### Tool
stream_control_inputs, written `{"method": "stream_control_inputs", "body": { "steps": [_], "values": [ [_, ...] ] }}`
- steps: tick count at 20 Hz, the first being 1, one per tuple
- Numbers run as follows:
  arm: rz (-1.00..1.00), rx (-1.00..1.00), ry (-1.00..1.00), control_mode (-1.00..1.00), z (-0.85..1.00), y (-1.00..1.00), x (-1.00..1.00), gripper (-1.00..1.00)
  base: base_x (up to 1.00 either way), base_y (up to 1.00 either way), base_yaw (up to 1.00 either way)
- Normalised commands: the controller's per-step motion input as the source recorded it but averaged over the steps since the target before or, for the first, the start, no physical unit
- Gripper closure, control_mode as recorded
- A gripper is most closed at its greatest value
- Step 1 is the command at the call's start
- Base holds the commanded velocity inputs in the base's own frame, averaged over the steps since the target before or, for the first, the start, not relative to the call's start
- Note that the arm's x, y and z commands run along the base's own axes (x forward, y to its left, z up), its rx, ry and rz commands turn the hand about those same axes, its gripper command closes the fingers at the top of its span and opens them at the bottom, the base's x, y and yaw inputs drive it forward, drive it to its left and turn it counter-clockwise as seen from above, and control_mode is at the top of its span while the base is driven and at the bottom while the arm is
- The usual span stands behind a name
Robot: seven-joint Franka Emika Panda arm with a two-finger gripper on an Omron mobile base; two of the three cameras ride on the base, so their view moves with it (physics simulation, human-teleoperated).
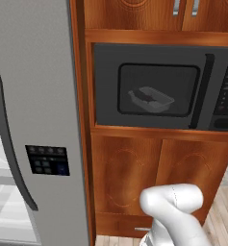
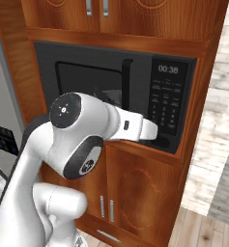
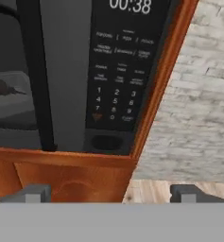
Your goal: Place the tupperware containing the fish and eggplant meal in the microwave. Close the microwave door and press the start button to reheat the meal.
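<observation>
Microwave door [image 1: 154, 89] closed; tupperware [image 1: 151, 99] visible behind its window. Pincer [image 3: 111, 193] released, fingertips apart at frame bottom, below button panel [image 3: 118, 80]; display reads 00:38.

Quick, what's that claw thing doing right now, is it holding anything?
Gripper: open, holding nothing, fingertips spread wide just below the microwave button panel.
</observation>
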Motion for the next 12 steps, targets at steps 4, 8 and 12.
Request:
{"method": "stream_control_inputs", "body": {
  "steps": [4,8,12],
  "values": [
    [-0.10,0.31,-0.48,-1.00,-0.03,-0.25,-0.04,-1.00,0.00,0.00,0.00],
    [-0.15,0.21,-0.26,-1.00,-0.08,-0.03,0.00,1.00,0.00,0.00,0.00],
    [-0.18,0.21,-0.16,-1.00,-0.08,-0.03,0.00,1.00,0.00,0.00,0.00]
  ]
}}
